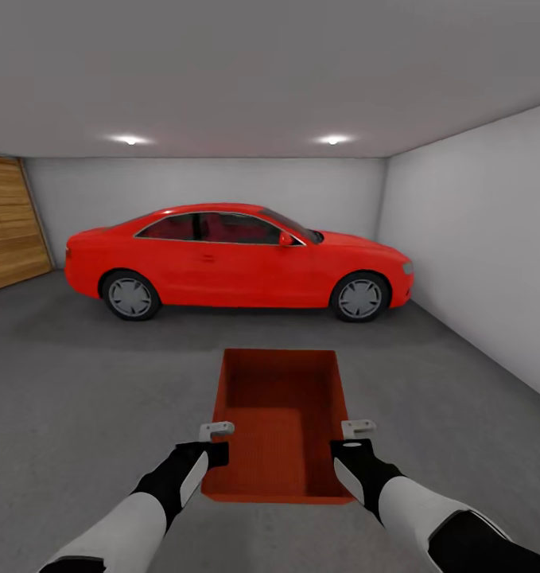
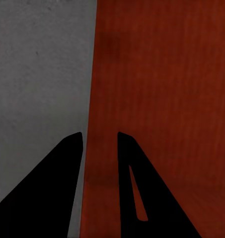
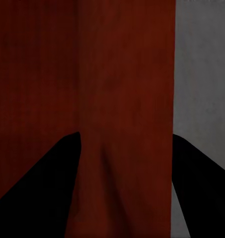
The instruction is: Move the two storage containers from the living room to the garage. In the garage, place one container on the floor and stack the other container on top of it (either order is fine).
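In the garage, one orange-red storage container is open-topped in front of me, over the dark grey concrete floor; I cannot tell if it touches. My left gripper is at its left wall. In the left wrist view the left gripper has its fingers close together astride the edge of the container. My right gripper is at the right wall. In the right wrist view the right gripper has its fingers set wide apart around the wall of the container.
A red coupe car is parked side-on across the room beyond the container. A white wall runs along the right, and a wooden door stands at the far left. Open concrete lies on both sides of the box.
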Controlling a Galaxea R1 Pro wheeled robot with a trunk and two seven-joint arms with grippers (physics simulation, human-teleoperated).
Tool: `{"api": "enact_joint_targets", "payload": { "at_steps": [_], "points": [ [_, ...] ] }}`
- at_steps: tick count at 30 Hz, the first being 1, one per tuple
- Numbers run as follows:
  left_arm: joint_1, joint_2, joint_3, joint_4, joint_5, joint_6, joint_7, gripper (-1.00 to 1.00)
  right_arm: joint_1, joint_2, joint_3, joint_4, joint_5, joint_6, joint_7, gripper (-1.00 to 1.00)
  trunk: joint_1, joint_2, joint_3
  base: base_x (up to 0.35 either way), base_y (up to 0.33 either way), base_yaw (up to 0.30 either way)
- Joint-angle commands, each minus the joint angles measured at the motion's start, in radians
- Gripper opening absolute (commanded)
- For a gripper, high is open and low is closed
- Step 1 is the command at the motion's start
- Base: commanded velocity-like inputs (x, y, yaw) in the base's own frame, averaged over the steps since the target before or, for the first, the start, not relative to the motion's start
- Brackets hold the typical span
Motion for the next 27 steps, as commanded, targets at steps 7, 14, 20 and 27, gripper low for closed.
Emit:
{"api": "enact_joint_targets", "payload": {
  "at_steps": [7,14,20,27],
  "points": [
    [0.001,-0.001,-0.001,-0.002,-0.026,0.008,0.012,-1.0,-0.001,0.006,-0.011,-0.005,-0.018,0.007,-0.004,-1.0,0.001,-0.001,0.0,0.322,0.0,0.0],
    [0.001,0.0,-0.001,-0.003,-0.027,0.007,0.012,-1.0,-0.001,0.006,-0.011,-0.005,-0.018,0.007,-0.004,-1.0,0.001,-0.001,0.0,0.322,0.0,-0.073],
    [0.001,-0.001,-0.001,-0.003,-0.026,0.006,0.012,-1.0,-0.001,0.006,-0.011,-0.005,-0.018,0.007,-0.004,-1.0,0.001,-0.001,0.0,0.322,0.0,-0.241],
    [0.001,-0.001,-0.001,-0.002,-0.026,0.006,0.012,-1.0,-0.001,0.006,-0.011,-0.005,-0.018,0.007,-0.004,-1.0,0.001,-0.001,0.0,0.322,0.0,-0.25]
  ]
}}
